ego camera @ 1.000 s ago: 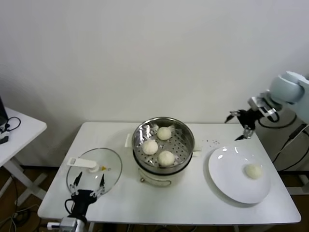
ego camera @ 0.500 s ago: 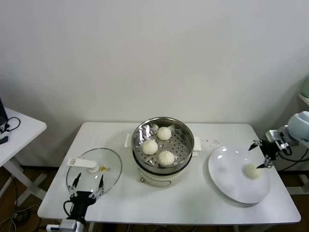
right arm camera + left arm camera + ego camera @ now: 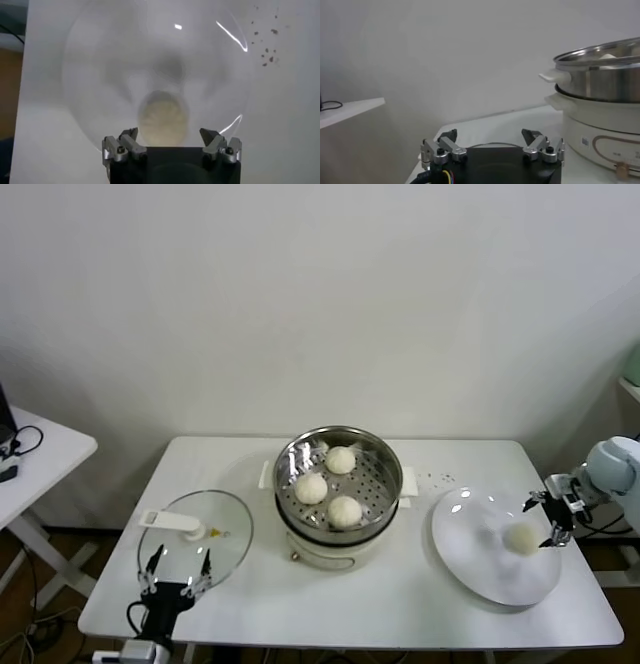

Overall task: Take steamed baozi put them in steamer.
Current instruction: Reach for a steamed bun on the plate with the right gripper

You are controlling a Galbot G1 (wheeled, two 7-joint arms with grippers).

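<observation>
A white rectangular table [image 3: 400, 604] carries everything. At its middle stands the round shiny stainless-steel steamer [image 3: 340, 476] on its cream-white electric pot, with three cream-white domed baozi [image 3: 344, 510] lying on the perforated floor. To the left lies a flat round glass lid [image 3: 195, 536], and to the right a white round plate [image 3: 480, 569] with the fourth small dough bun [image 3: 521, 537] resting near its far right side. A few dark specks [image 3: 438, 478] dot the table between pot and plate.

The right gripper [image 3: 548, 520] hangs just beside that last bun, its jaws spread wide with nothing between them; from the wrist the bun [image 3: 163, 117] sits centred between the two fingers. The left gripper [image 3: 178, 577] waits at the table's front edge by the lid, jaws apart and empty.

I'd say the reach for the final bun is in hand. Next it seems to need a short drop to straddle the bun, then a soft squeeze, since the dough looks easily dented.
</observation>
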